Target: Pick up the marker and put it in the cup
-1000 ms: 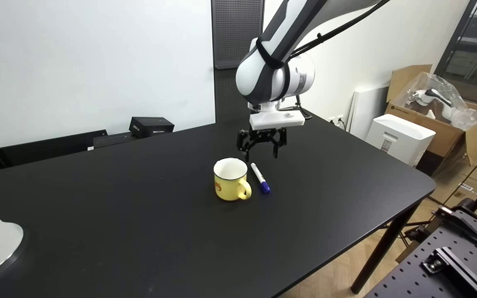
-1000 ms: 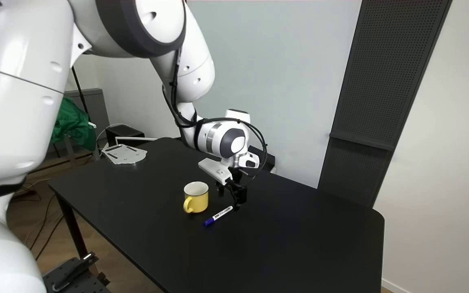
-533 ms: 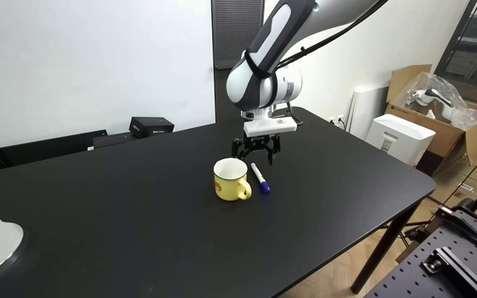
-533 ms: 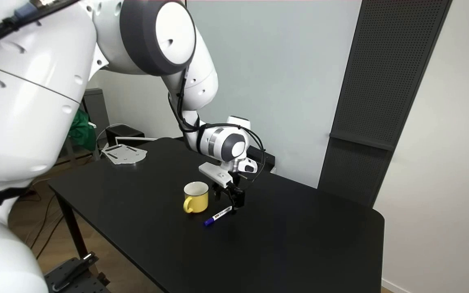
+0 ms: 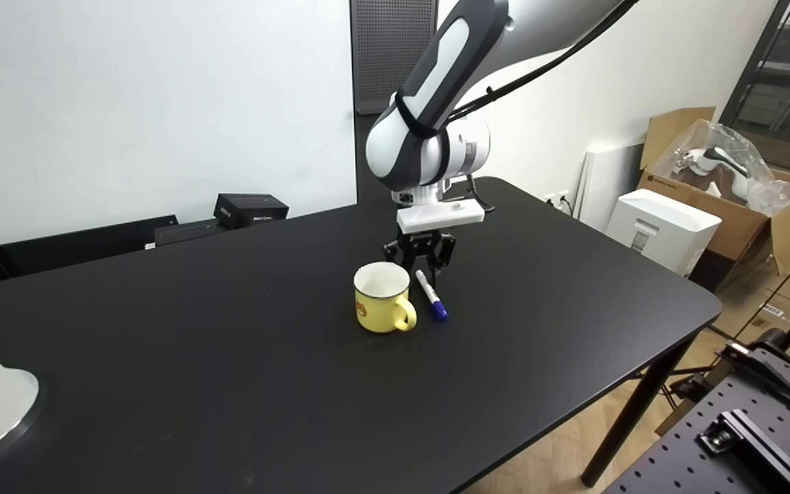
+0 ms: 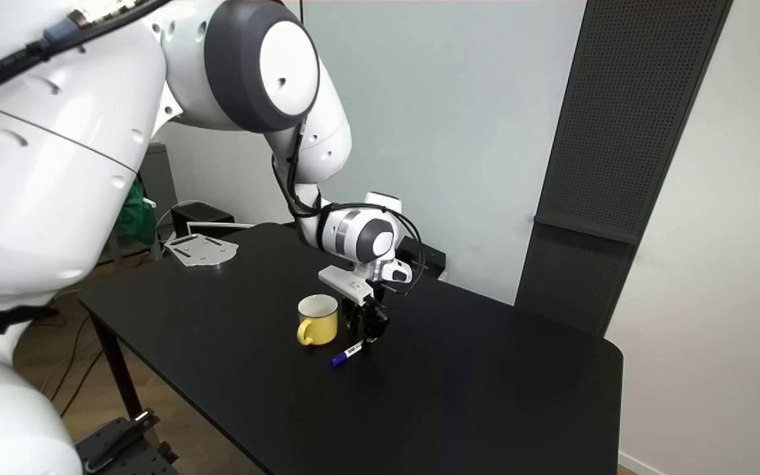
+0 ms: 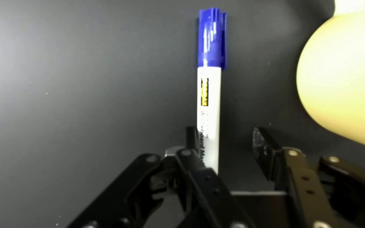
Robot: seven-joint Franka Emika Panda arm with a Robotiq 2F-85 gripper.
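"OK, status: are your fingers on that whiteboard marker?"

"Not pinching, no. They're spread, w/ the marker lying in the gap btwn them, close by the finger farther from the yellow mug. Can't tell if that one touches. Mug-side finger's apart from it: black tabletop shows btwn the two."

"Which way's it pointing?"

"Long axis runs straight out ahead of my gripper in the wrist view, blue cap at the far end. So my squeeze goes across it, not along it. Right pos., I'd say."

"And the mug?"

"Upright, just beside the marker but not touching it, per both exterior views. Step now = grasp, I reckon; placing's not yet begun."

"Next move?"

"My call: slide a touch away from the mug so the marker sits mid-gap, then close ASAP. Otherwise the nearer finger prob. shoves it mugward before both meet it. A bit fwd toward the cap might help too, b/c a hold this far back could let the capped end dip. Fingertip height vs. tabletop? Low, close to it."
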